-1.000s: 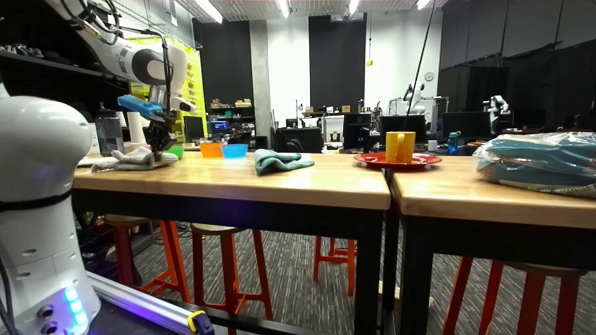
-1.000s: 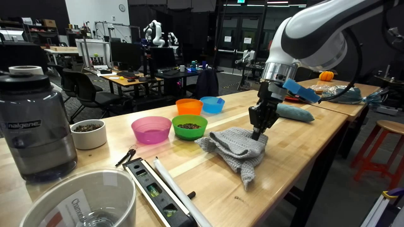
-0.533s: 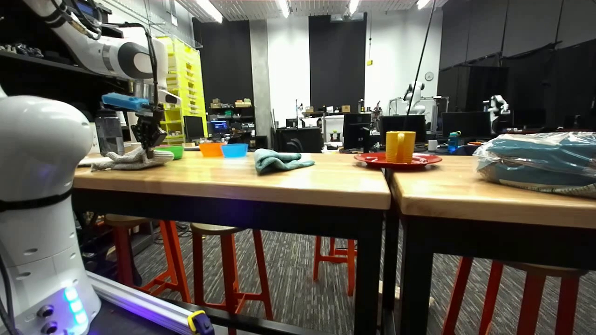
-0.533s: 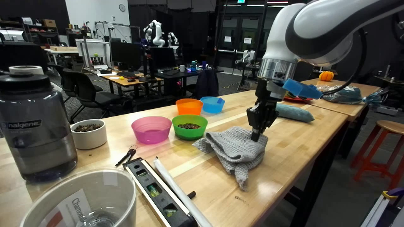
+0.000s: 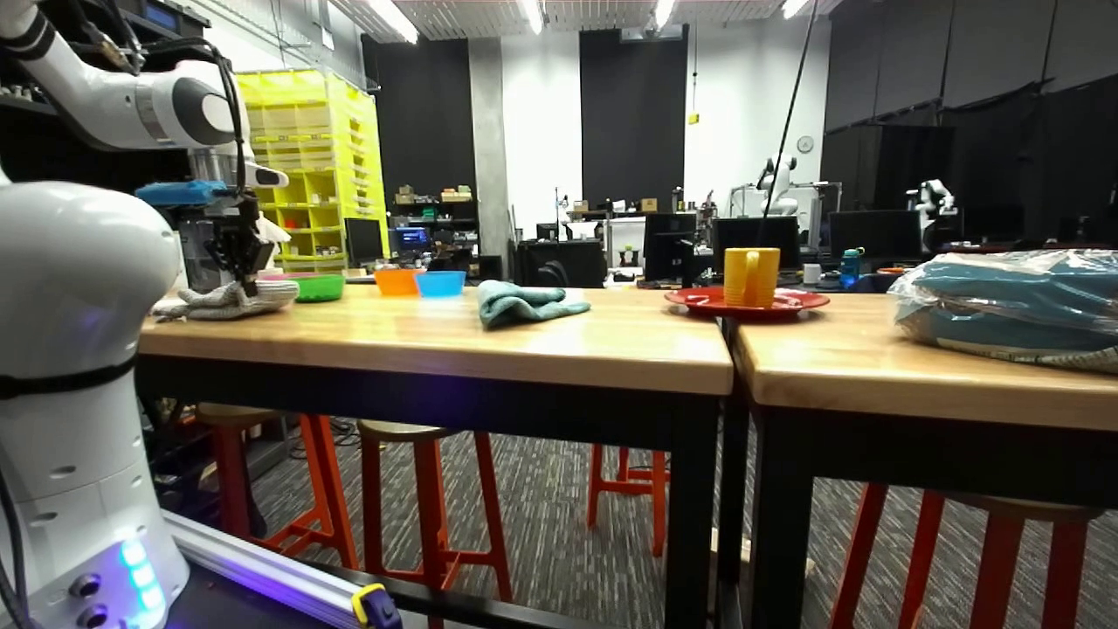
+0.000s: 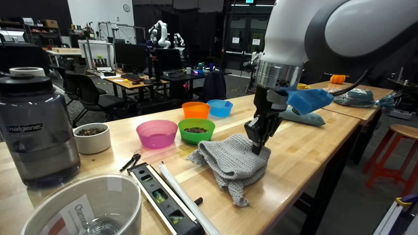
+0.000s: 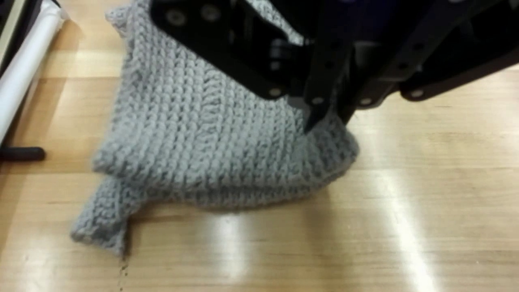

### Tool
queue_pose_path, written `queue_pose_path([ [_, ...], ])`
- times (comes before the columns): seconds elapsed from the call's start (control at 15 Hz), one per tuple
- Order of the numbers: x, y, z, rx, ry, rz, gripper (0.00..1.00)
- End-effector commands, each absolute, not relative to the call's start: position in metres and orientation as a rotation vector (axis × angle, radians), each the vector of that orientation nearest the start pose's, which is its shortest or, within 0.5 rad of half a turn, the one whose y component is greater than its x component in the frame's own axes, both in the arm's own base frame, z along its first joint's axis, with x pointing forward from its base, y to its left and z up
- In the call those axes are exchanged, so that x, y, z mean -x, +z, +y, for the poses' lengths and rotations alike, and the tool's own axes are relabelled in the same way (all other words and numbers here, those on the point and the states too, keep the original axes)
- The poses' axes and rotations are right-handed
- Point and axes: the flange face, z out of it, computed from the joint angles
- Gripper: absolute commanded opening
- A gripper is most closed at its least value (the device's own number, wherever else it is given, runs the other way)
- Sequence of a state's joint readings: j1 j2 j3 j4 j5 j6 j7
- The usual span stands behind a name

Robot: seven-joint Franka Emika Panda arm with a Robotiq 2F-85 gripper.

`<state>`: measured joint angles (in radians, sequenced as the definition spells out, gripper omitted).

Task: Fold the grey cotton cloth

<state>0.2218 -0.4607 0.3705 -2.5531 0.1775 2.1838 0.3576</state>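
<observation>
the black two-fingered gripper (image 7: pixel 329 120) is closed on one side of the pale grey knitted cotton cloth (image 6: pixel 232 156), its fingertips pinching the fabric, as the wrist view shows up close. the cloth lies on the light wooden table (image 6: pixel 294 153), doubled over in loose layers, with two narrow corners poking out from beneath the upper one. in an exterior view it sits near the translucent green plastic bowl (image 6: pixel 196 138) and apart from the long black spirit level (image 6: pixel 166 199).
</observation>
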Motion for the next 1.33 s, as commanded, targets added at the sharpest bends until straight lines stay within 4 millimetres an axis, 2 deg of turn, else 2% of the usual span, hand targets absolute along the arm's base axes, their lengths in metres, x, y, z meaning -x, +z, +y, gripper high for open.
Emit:
queue_pose_path([
  [0.0,-0.336,0.435,0.247,3.163,-0.191,-0.149,0.02],
  [0.2,-0.34,0.445,0.255,3.177,-0.224,-0.145,0.02],
  [0.53,-0.342,0.455,0.278,3.174,-0.248,-0.179,0.02],
  [1.27,-0.329,0.453,0.346,3.202,-0.255,-0.233,0.02],
])
